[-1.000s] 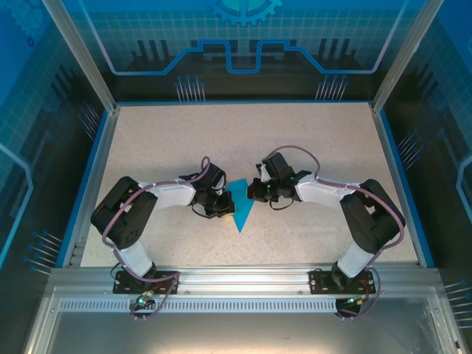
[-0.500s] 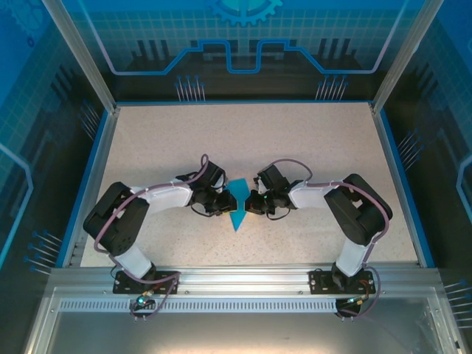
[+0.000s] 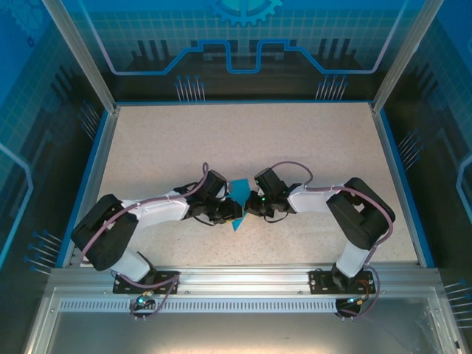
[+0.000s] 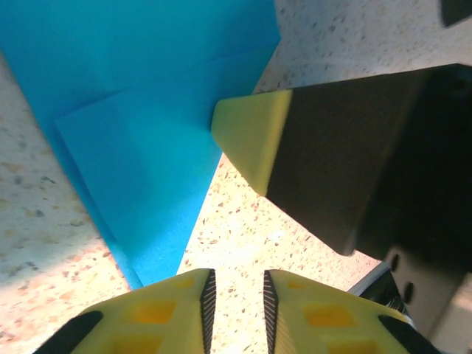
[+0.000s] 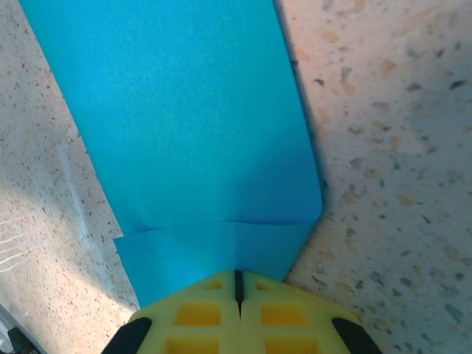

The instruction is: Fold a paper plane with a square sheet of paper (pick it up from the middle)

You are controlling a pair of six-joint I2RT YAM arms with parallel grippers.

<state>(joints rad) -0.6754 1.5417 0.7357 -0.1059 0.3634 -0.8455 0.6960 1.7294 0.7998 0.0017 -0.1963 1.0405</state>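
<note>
The teal-blue paper [image 3: 237, 221], folded into a narrow pointed plane shape with its tip toward me, lies flat on the table between the two grippers. In the left wrist view the paper [image 4: 147, 110] shows layered folds. My left gripper [image 3: 230, 210] is low at the paper's left side. Its jaws [image 4: 236, 295] stand slightly open with only bare table between them. My right gripper [image 3: 248, 205] is shut, its joined tips [image 5: 237, 284] resting on the paper [image 5: 184, 110] near a cross crease. One right fingertip [image 4: 254, 136] sits at the paper's edge.
The speckled table [image 3: 310, 147] is bordered by a blue rim [image 3: 398, 177] and metal frame posts. Both arms bend inward and nearly meet at the middle, with their elbows out toward the sides.
Both grippers have closed in on the paper from either side. The left jaws have opened a little. The paper now looks narrower than a second ago.
</note>
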